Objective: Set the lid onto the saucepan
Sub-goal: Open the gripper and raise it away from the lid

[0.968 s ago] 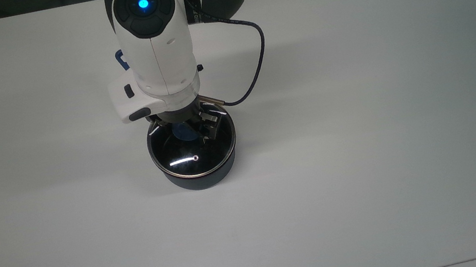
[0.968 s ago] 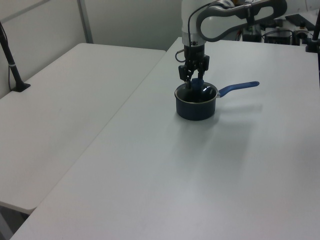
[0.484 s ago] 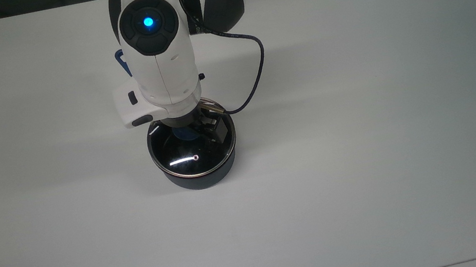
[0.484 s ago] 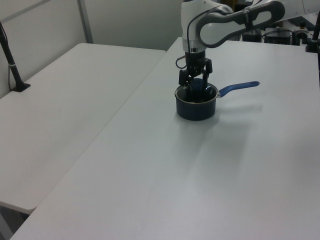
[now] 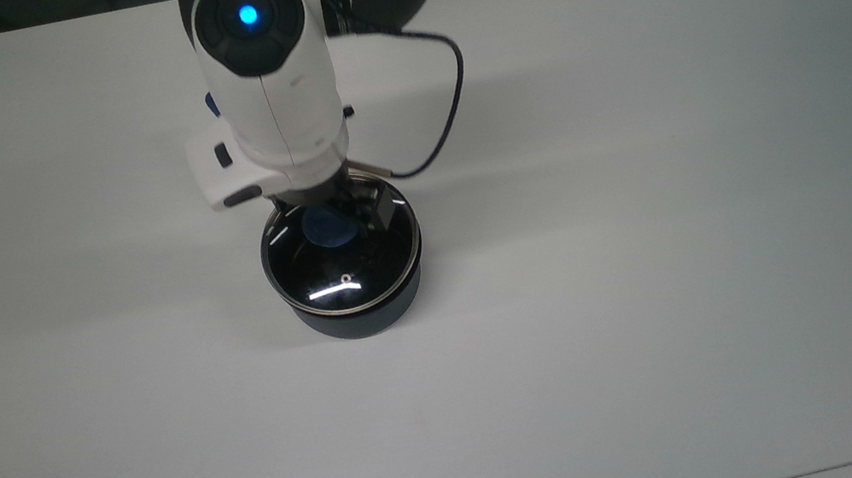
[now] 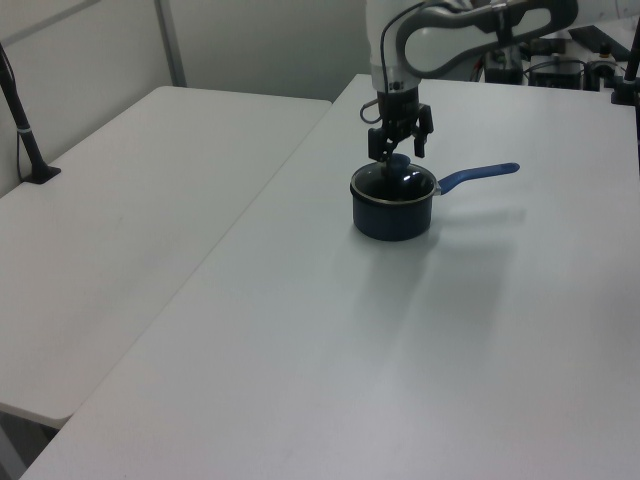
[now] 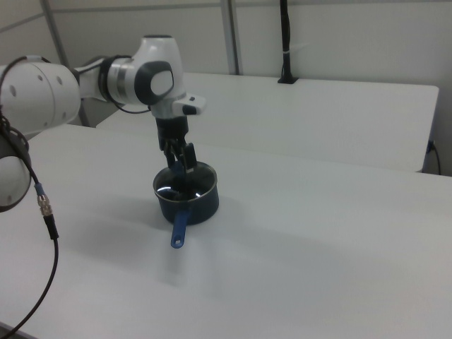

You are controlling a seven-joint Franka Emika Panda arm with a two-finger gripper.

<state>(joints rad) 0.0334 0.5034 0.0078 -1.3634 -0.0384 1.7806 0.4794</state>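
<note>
1. White desk (image 6: 300, 330) carries the saucepan (image 6: 391, 215) near its middle in the left view.
2. Glass lid (image 5: 344, 266) sits flat on the saucepan's rim, its blue knob (image 5: 329, 227) at the centre.
3. Just above the knob hangs the hand (image 6: 399, 148), its fingers apart and gripping nothing.
4. Toward the left view's right, the saucepan's blue handle (image 6: 478, 175) sticks out over the desk.

In the top view, we see the arm (image 5: 263, 67) covering most of the saucepan's handle (image 5: 211, 103) and the lid's (image 5: 342, 255) far rim.
</note>
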